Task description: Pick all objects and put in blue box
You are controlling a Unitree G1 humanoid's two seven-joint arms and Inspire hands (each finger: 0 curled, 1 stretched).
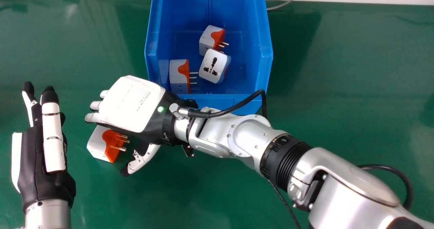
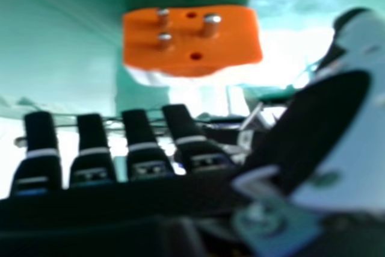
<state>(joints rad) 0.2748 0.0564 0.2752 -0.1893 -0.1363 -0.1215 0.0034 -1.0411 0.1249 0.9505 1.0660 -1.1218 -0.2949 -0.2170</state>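
One adapter (image 1: 98, 145) lies on the tabletop (image 1: 339, 86) outside the blue box (image 1: 153, 46), near our right robot hand (image 1: 130, 102), which is wide and empty; if our thumb (image 1: 145, 158) catches the prongs (image 2: 210, 25) first, we might skid it away.
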